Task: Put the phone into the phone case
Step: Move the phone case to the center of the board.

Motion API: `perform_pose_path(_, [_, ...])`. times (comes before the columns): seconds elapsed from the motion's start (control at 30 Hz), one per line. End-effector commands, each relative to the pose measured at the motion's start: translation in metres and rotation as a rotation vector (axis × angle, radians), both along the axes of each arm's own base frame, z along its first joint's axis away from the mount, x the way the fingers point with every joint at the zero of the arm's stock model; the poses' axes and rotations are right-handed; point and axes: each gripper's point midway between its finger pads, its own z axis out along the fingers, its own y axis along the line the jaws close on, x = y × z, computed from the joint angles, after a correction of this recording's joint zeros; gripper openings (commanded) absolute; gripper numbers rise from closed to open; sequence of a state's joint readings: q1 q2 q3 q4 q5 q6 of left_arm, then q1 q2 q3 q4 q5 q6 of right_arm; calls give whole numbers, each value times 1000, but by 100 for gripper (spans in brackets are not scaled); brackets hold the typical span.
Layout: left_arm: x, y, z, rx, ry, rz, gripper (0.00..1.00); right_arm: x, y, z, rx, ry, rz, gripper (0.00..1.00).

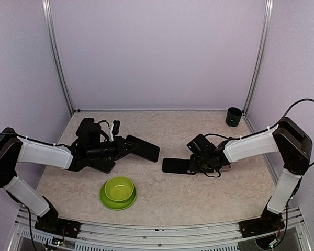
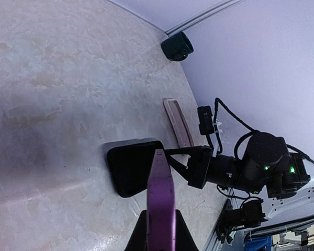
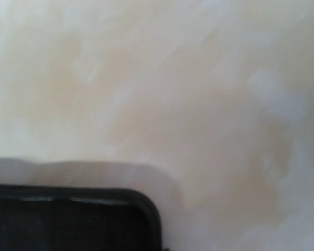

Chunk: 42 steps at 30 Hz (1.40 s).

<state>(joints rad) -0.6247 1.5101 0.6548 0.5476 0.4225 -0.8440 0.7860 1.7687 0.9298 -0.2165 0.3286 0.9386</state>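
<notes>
Holds phone (image 1: 144, 148) clamped edge-on in left fingers (image 2: 137, 238) at centre left, off the bench (image 1: 199, 130) likely for insertion, while right fingers (image 2: 198, 166) pinch phone case (image 1: 175, 165) mid-frame, steadying it.

Blurred, edge-cropped; perhaps phone case (image 3: 68, 219)

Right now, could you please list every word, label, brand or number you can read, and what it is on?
No text can be read in any view.
phone: dark face, no marking shows.
phone case: plain black; blurred in the right wrist view.
green bowl and dark cup: no label visible.
</notes>
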Motion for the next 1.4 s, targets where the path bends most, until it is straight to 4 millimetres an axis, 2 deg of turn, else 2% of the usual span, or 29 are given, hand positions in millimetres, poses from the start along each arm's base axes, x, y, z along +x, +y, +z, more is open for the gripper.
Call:
perform_pose_path(0.0, [2, -1, 6, -33, -5, 76, 0, -20, 12, 6, 30, 5, 17, 0])
perform_pose_path(0.23, [-9, -10, 2, -13, 42, 114, 0, -48, 21, 2, 26, 30, -4, 0])
perform_pose_path(0.33, [-13, -17, 4, -1, 56, 128, 0, -54, 22, 1, 21, 34, -11, 0])
perform_pose_path(0.5, [-17, -29, -3, 7, 81, 124, 0, -58, 26, -4, 24, 51, -2, 1])
perform_pose_path(0.73, [-17, -46, -24, 8, 128, 95, 0, -59, 23, 1, 17, 36, 18, 21])
perform_pose_path(0.93, [-18, -61, -26, 2, 136, 68, 0, -56, 30, 21, 55, -25, 90, 51])
perform_pose_path(1.07, [-18, -69, -27, 2, 142, 54, 0, -56, 29, 33, 87, -75, 140, 65])
perform_pose_path(1.27, [-19, -79, -27, -16, 159, 38, 0, -53, 20, 46, 133, -129, 180, 76])
perform_pose_path(1.37, [-20, -84, -30, -30, 175, 30, 0, -51, 12, 50, 165, -149, 179, 78])
